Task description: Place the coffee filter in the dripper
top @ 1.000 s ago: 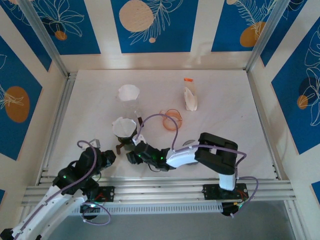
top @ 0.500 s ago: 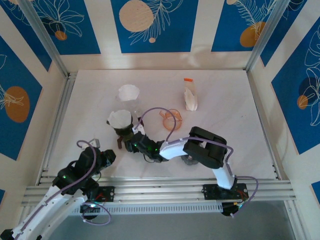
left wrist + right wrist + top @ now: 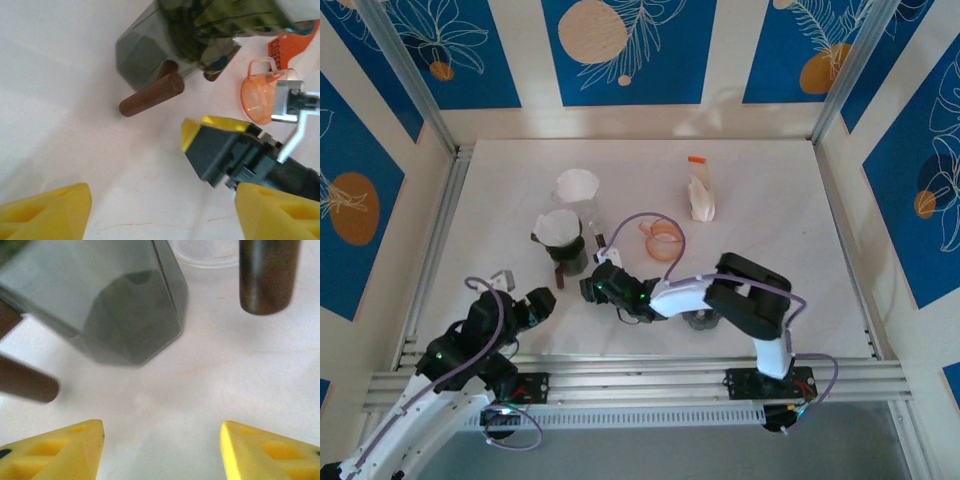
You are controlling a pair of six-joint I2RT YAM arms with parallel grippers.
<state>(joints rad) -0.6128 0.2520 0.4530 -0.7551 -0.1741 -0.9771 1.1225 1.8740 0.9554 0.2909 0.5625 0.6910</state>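
White tabletop from above: the paper filter (image 3: 560, 229) sits in the smoky dripper (image 3: 570, 261), now farther back, just beyond the right gripper (image 3: 588, 290). Left wrist: the left gripper (image 3: 160, 210), newly spread, holds nothing. Right wrist: jaws part open, empty; a grasp looks still to come.

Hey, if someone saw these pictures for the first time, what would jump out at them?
Probably the white paper filter in the smoky dripper, left of centre on the table, with the right gripper open just near it. Next, the bright orange cup mid-table and the blue flowered wall panels behind.
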